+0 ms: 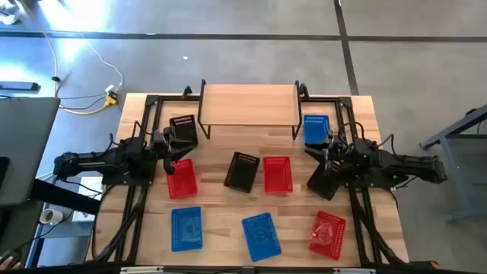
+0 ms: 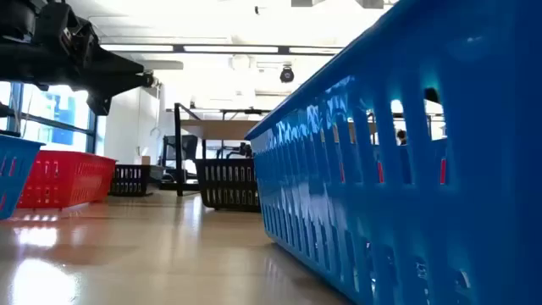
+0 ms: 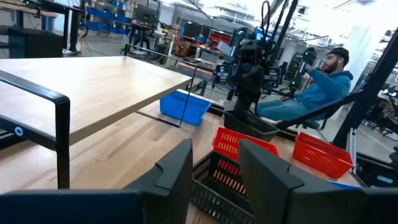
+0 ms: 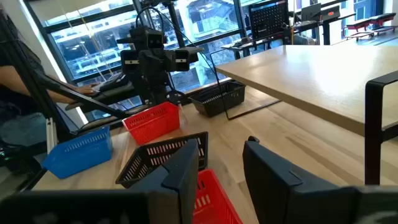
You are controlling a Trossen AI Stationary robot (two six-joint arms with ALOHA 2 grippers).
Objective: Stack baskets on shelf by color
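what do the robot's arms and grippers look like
Both arms are dark, near-black, jointed segments with cables running along them. The left gripper and right gripper each end in two flat, matte black, squared-off fingers, plain and without visible markings.

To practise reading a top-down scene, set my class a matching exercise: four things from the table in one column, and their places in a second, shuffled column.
Things
1. black basket in the table's middle
2. blue basket by the shelf
3. shelf
4. red basket at the front edge

Places
A. along the table's far edge, nothing on its top
B. front right corner of the table
C. just right of the shelf, near the right arm
D. tilted, beside a red basket

Pairs: 1-D, 2-C, 3-A, 4-B
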